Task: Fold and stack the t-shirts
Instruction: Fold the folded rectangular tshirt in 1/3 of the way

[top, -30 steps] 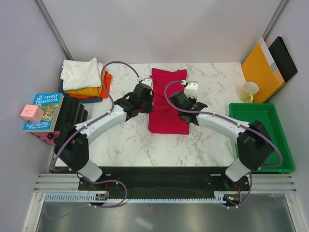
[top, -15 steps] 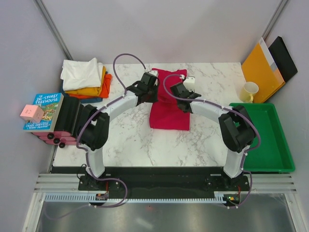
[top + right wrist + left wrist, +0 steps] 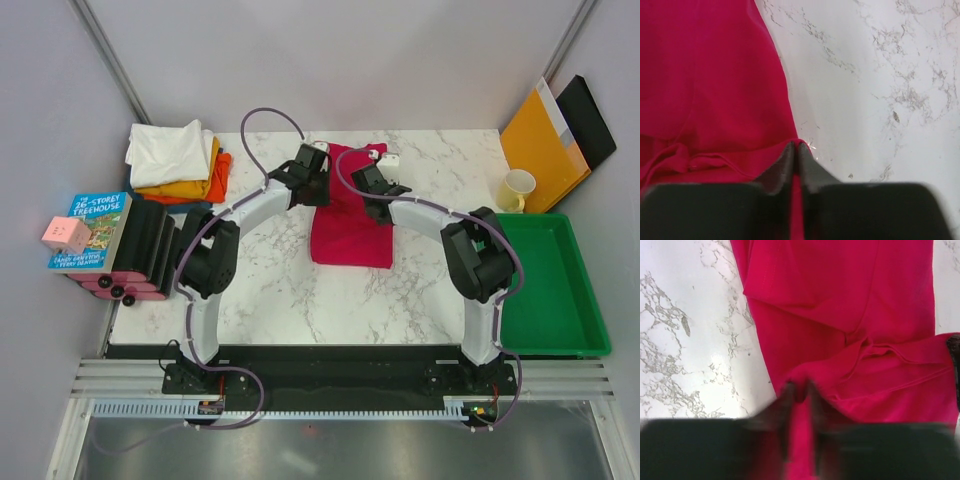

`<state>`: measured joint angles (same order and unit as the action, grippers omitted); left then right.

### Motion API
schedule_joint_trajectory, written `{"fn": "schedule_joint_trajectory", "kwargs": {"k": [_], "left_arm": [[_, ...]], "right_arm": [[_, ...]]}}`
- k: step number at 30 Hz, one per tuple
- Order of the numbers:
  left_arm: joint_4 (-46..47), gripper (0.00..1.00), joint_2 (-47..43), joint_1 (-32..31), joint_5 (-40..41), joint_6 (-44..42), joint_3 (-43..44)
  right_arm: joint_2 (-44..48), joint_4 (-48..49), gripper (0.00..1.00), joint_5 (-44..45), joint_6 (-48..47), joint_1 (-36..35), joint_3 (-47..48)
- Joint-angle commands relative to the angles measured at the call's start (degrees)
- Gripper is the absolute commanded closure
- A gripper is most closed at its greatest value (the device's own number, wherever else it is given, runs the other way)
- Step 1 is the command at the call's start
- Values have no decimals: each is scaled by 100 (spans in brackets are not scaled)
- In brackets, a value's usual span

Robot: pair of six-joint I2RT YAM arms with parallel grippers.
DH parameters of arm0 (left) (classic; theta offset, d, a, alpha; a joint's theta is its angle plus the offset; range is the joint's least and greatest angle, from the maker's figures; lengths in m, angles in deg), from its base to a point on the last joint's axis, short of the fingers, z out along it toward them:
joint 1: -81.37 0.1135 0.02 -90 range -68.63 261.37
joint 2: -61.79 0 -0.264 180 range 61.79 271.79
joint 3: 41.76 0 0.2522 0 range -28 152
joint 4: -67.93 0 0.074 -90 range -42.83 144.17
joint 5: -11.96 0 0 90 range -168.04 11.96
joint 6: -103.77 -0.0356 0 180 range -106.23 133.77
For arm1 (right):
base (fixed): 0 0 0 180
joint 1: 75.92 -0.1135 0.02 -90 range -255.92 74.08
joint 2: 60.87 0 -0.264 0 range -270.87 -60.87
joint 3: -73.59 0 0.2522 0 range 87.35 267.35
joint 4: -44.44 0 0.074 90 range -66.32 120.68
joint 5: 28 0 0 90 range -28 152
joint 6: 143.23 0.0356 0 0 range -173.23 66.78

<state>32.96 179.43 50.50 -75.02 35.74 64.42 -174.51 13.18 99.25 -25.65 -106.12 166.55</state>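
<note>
A crimson red t-shirt (image 3: 350, 235) lies as a narrow folded strip in the middle of the marble table (image 3: 270, 290). Both grippers are over its middle. My left gripper (image 3: 322, 188) (image 3: 800, 390) is blurred and pinches a fold of the red cloth (image 3: 840, 300), its fingers close together. My right gripper (image 3: 366, 192) (image 3: 796, 147) is shut on the cloth's right edge (image 3: 715, 75), fingertips almost touching. Other folded t-shirts are stacked at the far left: white (image 3: 170, 150) on top, yellow-orange (image 3: 185, 188) and orange (image 3: 224, 163) beneath.
Books (image 3: 90, 230) with a pink cube (image 3: 65, 234) stand at the left edge beside black rollers (image 3: 150, 240). At the right are a green tray (image 3: 570, 345), a cream mug (image 3: 517, 190), an orange-yellow envelope (image 3: 540, 140) and a black folder (image 3: 592, 120).
Both grippers moved a little way toward the far end of the red t-shirt, carrying red cloth with them. The shirt's near edge has drawn back slightly.
</note>
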Motion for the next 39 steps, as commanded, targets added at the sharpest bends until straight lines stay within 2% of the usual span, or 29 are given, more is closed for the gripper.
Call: {"fn": "schedule_joint_trajectory", "kwargs": {"k": [1,2,3,4,6,8,9,10,11,12,13,14,15,18,25,27,28,29,34,39], "left_arm": [[12,46,-101,29,356,-132,390],[3,30,-258,29,478,-141,391],[3,6,-338,29,523,-141,391],[20,0,-574,29,550,-132,330],[82,1,-812,-15,576,-97,172],[152,0,-997,-68,445,-88,-136],[161,0,-1137,-138,375,-80,-250],[170,0,-1173,-190,278,-45,-486],[187,0,-1208,-226,225,51,-610],[257,4,-1252,-304,120,96,-881],[328,7,-1261,-340,-133,140,-1040],[407,12,-1270,-367,-258,323,-1199],[538,24,-1296,-445,-302,403,-1513],[749,51,-1472,-664,-549,693,-2102],[979,51,-1779,-1079,-384,869,-2843],[1031,35,-1911,-1114,-190,896,-3088],[1118,30,-1938,-1114,-171,861,-3151],[1111,30,-1851,-1114,-197,826,-3177],[952,44,-1464,-1131,-610,965,-3247],[1093,45,-1770,-1368,-672,1247,-3985]], "right_arm": [[96,229,63,45,-112,14,465],[314,255,55,36,-112,5,447],[421,273,40,-42,-112,-4,395],[535,264,34,-78,-164,-21,351],[887,273,21,-8,-208,-144,132],[1133,273,20,-200,-200,-241,-166],[1186,273,28,-297,-156,-276,-290],[1222,282,45,-393,-95,-302,-404],[1257,308,64,-438,2,-329,-666],[1240,360,94,-499,98,-329,-782],[1213,387,100,-596,169,-329,-853],[1152,387,100,-675,213,-338,-958],[1143,387,100,-754,292,-347,-1011],[1283,422,100,-904,389,-522,-1292],[1564,519,100,-826,793,-680,-2082],[1661,615,100,-825,820,-672,-2241],[1653,607,100,-869,820,-681,-2286],[1609,607,100,-921,829,-681,-2338],[1389,554,100,-1317,1162,-733,-2776],[1818,572,100,-1387,1540,-1032,-3436]]}}
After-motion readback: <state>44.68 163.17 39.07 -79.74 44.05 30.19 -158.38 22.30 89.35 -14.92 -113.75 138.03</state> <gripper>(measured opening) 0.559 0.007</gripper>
